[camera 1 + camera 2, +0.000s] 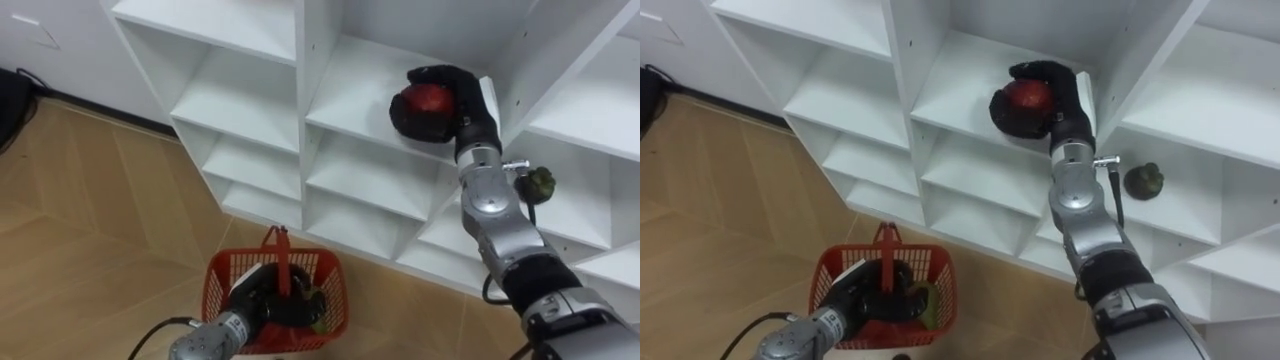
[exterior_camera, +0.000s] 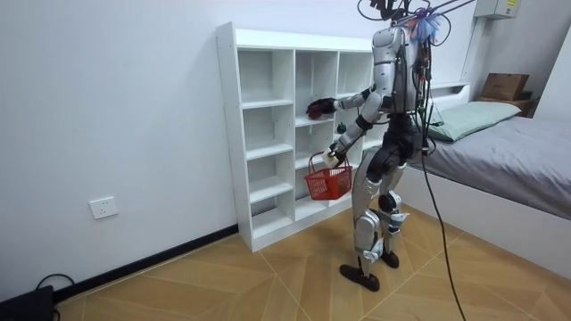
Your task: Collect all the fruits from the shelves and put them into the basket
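Observation:
A red round fruit [image 1: 428, 100] is in a middle compartment of the white closet [image 1: 250, 30], just above the shelf board. My right hand [image 1: 467, 112] is curled round it from the right. A green fruit [image 1: 541, 183] lies on the shelf one compartment lower and to the right, beside my forearm. My left hand [image 1: 256, 296] holds the red mesh basket [image 1: 216, 276] by its upright handle [image 1: 283, 248], low in front of the closet. Something greenish [image 1: 313, 300] lies in the basket. In the room view I stand facing the closet [image 2: 268, 134] with the basket [image 2: 327, 183] at hip height.
The closet's other compartments in view hold nothing. Wooden floor [image 1: 90, 210] spreads to the left and below. A bed [image 2: 508, 143] stands behind me in the room view. A dark object [image 1: 12, 100] lies by the wall at far left.

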